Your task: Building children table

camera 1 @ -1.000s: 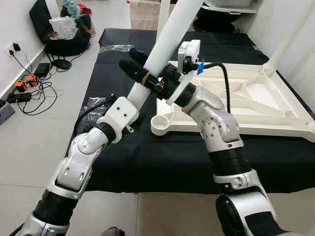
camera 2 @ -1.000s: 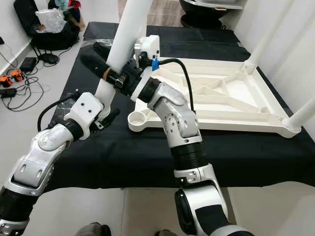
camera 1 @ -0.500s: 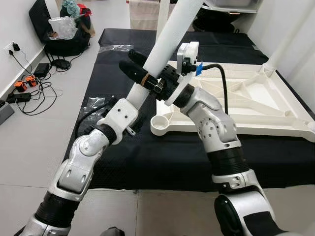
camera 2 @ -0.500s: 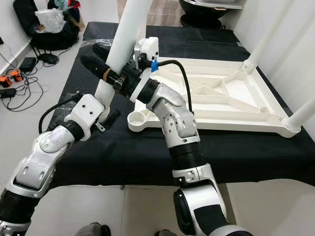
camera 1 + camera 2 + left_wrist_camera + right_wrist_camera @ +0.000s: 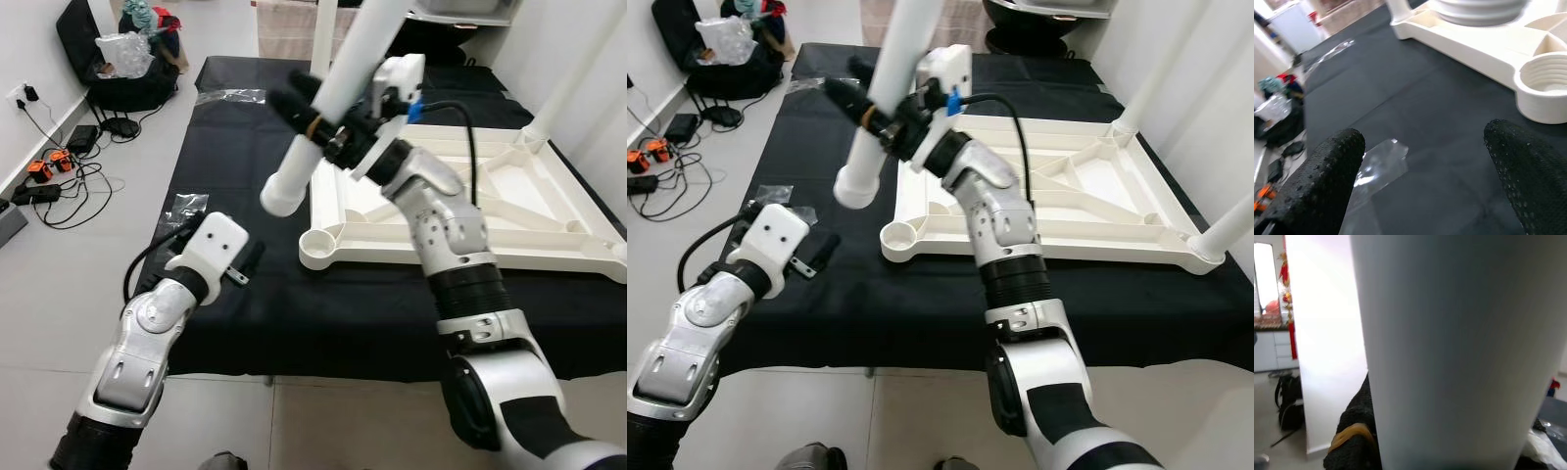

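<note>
Nearest, left gripper [image 5: 1420,166] hangs open above the black cloth [image 5: 323,304], empty. Beyond, right gripper [image 5: 312,110] clamps the white leg [image 5: 333,98], tilted beside the upturned tabletop [image 5: 509,211]; leg's top is cut off. No readable labels.

You are working in a lived-in room of a home, pressed into service as an assembly area. Evidence: a pale tiled floor [image 5: 59,284]; a wall socket [image 5: 22,95] with cables and orange-tipped plugs [image 5: 51,168] trailing across the tiles; a black bag [image 5: 118,78] against the wall with a crumpled plastic sack [image 5: 124,51] and clothing heaped on it. The work surface is a low platform under a black cloth [image 5: 245,186], with loose clear plastic wrappers [image 5: 188,204] lying on it. In the right wrist view, white cabinets [image 5: 1264,350] and a red hanging ornament [image 5: 1288,293] stand beside a bright panel.
</note>
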You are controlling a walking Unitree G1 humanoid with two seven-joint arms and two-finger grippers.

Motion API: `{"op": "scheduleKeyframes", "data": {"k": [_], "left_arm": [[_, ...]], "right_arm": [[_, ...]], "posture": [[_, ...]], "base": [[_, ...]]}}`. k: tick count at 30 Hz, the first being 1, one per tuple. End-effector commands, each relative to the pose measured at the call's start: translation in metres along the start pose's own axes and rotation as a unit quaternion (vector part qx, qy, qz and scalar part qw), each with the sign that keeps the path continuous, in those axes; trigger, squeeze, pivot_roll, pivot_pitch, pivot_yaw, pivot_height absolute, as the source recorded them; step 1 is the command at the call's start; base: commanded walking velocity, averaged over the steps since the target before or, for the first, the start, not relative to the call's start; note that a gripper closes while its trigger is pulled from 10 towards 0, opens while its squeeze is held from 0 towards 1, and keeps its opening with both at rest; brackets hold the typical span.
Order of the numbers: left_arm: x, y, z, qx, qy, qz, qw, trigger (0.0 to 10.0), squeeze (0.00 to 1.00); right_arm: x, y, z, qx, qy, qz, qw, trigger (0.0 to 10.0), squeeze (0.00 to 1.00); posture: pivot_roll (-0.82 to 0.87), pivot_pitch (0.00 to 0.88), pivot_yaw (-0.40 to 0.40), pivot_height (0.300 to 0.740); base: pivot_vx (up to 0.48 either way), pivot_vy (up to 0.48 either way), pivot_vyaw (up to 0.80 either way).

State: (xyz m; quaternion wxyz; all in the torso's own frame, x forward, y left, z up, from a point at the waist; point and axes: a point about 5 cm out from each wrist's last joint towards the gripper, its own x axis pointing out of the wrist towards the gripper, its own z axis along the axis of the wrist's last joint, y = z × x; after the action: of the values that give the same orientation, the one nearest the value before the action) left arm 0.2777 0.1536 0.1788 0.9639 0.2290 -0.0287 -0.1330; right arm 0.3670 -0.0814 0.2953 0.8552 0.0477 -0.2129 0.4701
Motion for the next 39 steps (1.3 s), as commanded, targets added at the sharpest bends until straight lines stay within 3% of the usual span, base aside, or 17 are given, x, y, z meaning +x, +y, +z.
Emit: {"op": "scheduleKeyframes", "data": {"k": [1,6,13,20,30,34,39], "left_arm": [[-0.005,-0.008,0.000,-0.019,0.004,-0.010,1.000,10.0,0.00],[-0.030,-0.052,0.028,-0.081,-0.051,-0.110,0.989,10.0,0.00],[-0.045,-0.070,0.043,-0.113,-0.063,-0.141,0.982,10.0,0.00],[-0.062,-0.069,0.044,-0.122,-0.042,-0.148,0.981,10.0,0.00],[-0.069,-0.069,0.045,-0.120,-0.021,-0.146,0.982,10.0,0.00],[-0.068,-0.069,0.045,-0.120,-0.016,-0.155,0.980,10.0,0.00],[-0.065,-0.067,0.044,-0.116,-0.013,-0.153,0.981,10.0,0.00]], "right_arm": [[-0.001,-0.007,0.006,-0.016,-0.004,-0.002,1.000,0.0,0.00],[0.002,-0.018,0.008,-0.009,0.036,0.056,0.998,0.0,0.00],[0.002,-0.026,0.005,-0.004,0.076,0.087,0.993,0.0,0.00],[-0.005,-0.024,-0.004,-0.025,0.132,0.155,0.979,0.0,0.00],[-0.005,-0.034,0.012,-0.044,0.114,0.150,0.981,0.0,0.00],[-0.005,-0.034,0.029,-0.040,0.108,0.203,0.972,0.0,0.00],[-0.006,-0.035,0.043,-0.038,0.092,0.226,0.969,0.0,0.00]], "posture": [[0.08,0.108,-0.088,0.740],[0.10,0.162,-0.101,0.740],[0.12,0.217,-0.108,0.740],[0.14,0.276,-0.098,0.740],[0.15,0.302,-0.076,0.740],[0.14,0.300,-0.067,0.740],[0.14,0.293,-0.066,0.740]], "base": [[0.000,0.000,0.00],[0.000,0.000,0.00],[0.000,0.000,0.00],[0.000,0.000,0.00],[0.000,0.000,0.00],[0.000,0.000,0.00],[0.000,0.000,0.00]]}}
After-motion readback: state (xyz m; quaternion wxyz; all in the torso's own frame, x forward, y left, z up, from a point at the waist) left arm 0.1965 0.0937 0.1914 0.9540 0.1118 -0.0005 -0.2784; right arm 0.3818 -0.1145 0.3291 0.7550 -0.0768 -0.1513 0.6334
